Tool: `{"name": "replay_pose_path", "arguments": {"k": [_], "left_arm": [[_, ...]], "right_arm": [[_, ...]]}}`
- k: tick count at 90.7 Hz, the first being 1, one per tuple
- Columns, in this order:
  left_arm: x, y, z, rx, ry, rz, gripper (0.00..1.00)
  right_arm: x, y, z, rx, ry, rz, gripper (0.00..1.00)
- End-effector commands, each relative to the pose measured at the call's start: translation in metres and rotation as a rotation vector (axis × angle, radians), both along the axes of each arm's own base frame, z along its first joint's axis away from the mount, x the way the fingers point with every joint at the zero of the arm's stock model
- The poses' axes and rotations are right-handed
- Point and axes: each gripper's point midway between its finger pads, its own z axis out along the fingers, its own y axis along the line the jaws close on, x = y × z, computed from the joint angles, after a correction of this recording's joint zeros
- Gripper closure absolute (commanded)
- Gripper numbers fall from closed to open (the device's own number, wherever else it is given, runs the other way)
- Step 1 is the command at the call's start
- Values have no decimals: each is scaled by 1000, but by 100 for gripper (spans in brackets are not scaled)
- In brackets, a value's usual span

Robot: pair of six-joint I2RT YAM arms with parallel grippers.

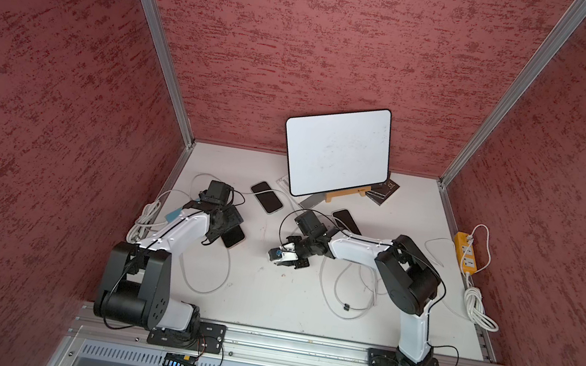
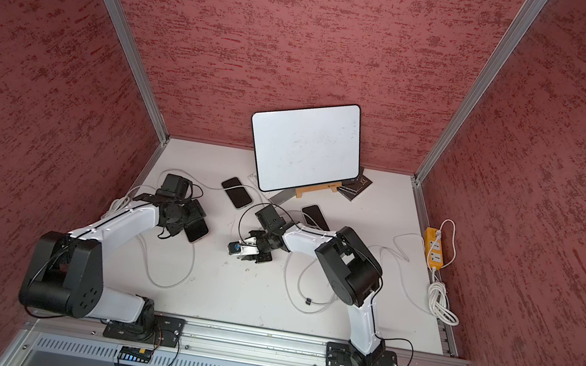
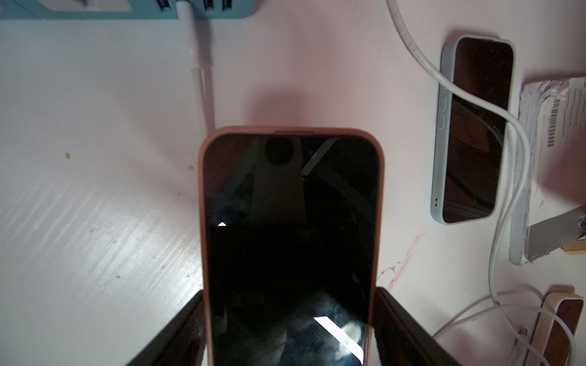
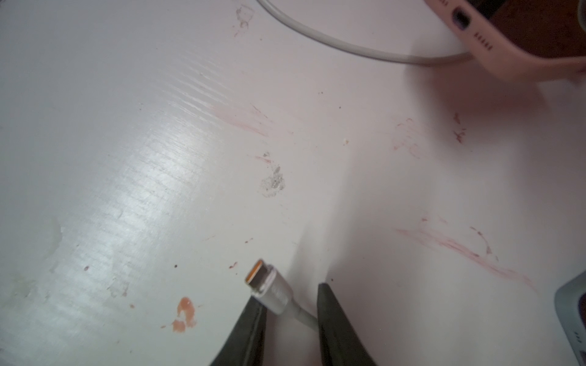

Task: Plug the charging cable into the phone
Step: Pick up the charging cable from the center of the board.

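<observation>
In both top views the left gripper (image 1: 226, 221) covers much of the phone (image 1: 234, 238), which sits left of centre on the table (image 1: 266, 298). Only its dark right end shows there, and the grip itself is hidden. The left wrist view fills that in. The phone (image 3: 288, 237), screen up in a pink case, sits between two black fingers (image 3: 177, 332) pressed against its long edges. One end is cut off by the frame edge, and no port shows.

The right wrist view does show the port (image 4: 460, 17), a small dark slot in the pink end of the phone, which is itself cut off at the frame's corner. A grey cord (image 4: 348, 47) passes under that end. Whether the end touches the table is hard to make out.

The right gripper (image 4: 290, 294) is at mid-table, to the right of the phone and apart from it. Its jaws stand part-spread with the plug (image 4: 263, 279) of the charging cable (image 4: 302, 315) between them. One finger (image 4: 250, 326) touches the plug's shell, and bare table shows between the plug and the other finger. I cannot tell whether the plug is lifted. In the top views it is too small to find.

A blue hub (image 3: 126, 9) is cut off in the left wrist view. In the top views it is mostly hidden behind the left arm.
</observation>
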Motion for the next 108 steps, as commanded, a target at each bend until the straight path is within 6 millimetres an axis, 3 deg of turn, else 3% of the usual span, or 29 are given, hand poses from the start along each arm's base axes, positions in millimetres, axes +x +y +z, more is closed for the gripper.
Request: {"name": "replay_pose_path", "arguments": {"k": [1,17,45,68,76,92,108], "left_arm": [[8,4,2,8,-29,8,100],[8,4,3,9,-31,9,100],[9,1,7,-10,-49,-2,100],[18,-16,29,-89,-169,-64,100],[23,-23,43,-122,-243,-92,100],[28,-40,69,-174,-355,-166,100],[26,-60,76,-203,-411,-240,100]], "right_arm": [[2,4,4,23,22,3,73],[-4,7,18,89,47,15,80],[-1,16,75,165,278,-170,96],[2,13,107,143,659,-404,100],[-7,9,119,156,800,-417,100],[-12,5,112,110,1048,-565,100],[-18,5,111,122,1182,-588,100]]}}
